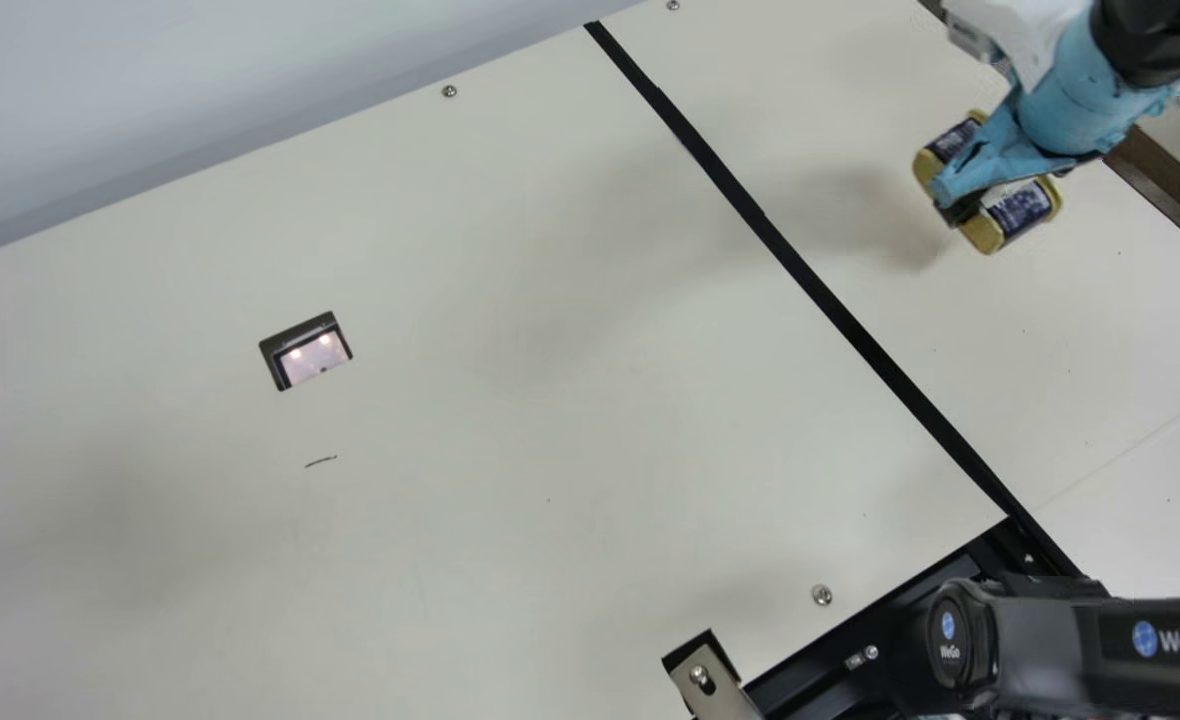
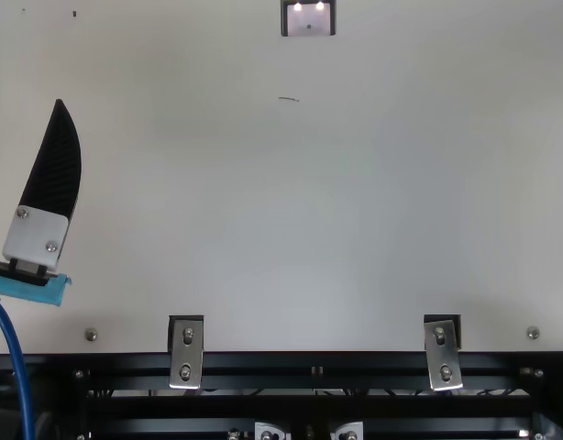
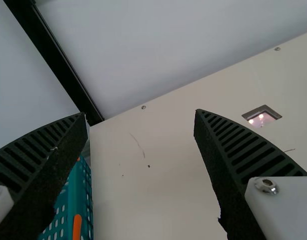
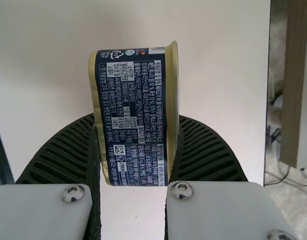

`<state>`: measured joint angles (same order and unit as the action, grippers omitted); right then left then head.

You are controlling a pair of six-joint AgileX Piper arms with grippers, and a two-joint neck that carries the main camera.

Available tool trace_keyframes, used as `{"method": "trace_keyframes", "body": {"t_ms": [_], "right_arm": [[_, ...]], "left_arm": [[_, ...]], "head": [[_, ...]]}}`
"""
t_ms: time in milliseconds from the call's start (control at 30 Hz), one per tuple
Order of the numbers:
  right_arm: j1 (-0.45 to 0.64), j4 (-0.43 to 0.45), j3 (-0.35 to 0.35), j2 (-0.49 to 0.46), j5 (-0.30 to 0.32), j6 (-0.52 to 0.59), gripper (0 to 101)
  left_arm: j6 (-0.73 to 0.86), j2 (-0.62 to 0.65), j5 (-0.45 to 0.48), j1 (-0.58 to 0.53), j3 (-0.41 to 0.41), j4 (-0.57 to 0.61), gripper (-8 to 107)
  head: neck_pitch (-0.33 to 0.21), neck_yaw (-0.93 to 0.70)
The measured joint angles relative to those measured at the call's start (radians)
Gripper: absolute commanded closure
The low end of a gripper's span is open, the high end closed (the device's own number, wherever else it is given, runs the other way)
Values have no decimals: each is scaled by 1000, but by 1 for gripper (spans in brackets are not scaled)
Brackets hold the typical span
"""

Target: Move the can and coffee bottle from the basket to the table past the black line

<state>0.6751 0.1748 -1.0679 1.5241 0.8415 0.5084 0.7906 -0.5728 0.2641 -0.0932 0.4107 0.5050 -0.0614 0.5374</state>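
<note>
from where i stand, the right tool [image 4: 136, 119] has the can [image 1: 1025, 208] pinched between its fingers, which are parted only by the can's own width and bear on its rimmed ends. the can is past the black line [image 1: 800, 270], well apart from it, and seems to hang over the surface [image 1: 550, 300], its shadow falling off to one side.

so the crossing looks done and the setting down is what's left for this one. i'd level the can first, so that a flat side meets the surface all at once; let go while tilted, it could rock or tip. lower it gently till it touches, ease both fingers apart evenly, then lift straight away so neither rim gets snagged.

mind the edge [image 4: 268, 100] on the far side from the line: beyond it there's a drop with loose cables [image 4: 276, 175], so i wouldn't drift any farther that way. the black frame [image 1: 850, 650] would be a nuisance too, if the arm swung low towards it.

over on the other side, the left tool [image 3: 139, 115] is spread wide with nothing in its grip, and the teal basket [image 3: 85, 200] sits beyond one of its fingers. it's no hindrance to the can.
</note>
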Motion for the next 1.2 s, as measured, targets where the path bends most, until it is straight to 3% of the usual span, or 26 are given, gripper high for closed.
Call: {"method": "trace_keyframes", "body": {"t_ms": [333,600,633,667,733,1000,1200], "right_arm": [[180,-175,-46,91,39,45,101],[241,-221,-47,116,62,46,101],[246,-222,-46,117,66,46,97],[250,-224,-45,117,72,46,51],[257,-233,-44,111,86,46,0],[246,-163,-24,37,45,49,0],[208,-185,-23,-72,51,81,0]], "left_arm": [[0,0,0,0,0,0,9],[0,0,0,0,0,0,9],[0,0,0,0,0,0,9],[0,0,0,0,0,0,9],[0,0,0,0,0,0,9],[0,0,0,0,0,0,9],[0,0,0,0,0,0,9]], "head": [[0,10],[0,10],[0,10],[0,10],[0,10],[0,10],[0,10]]}}
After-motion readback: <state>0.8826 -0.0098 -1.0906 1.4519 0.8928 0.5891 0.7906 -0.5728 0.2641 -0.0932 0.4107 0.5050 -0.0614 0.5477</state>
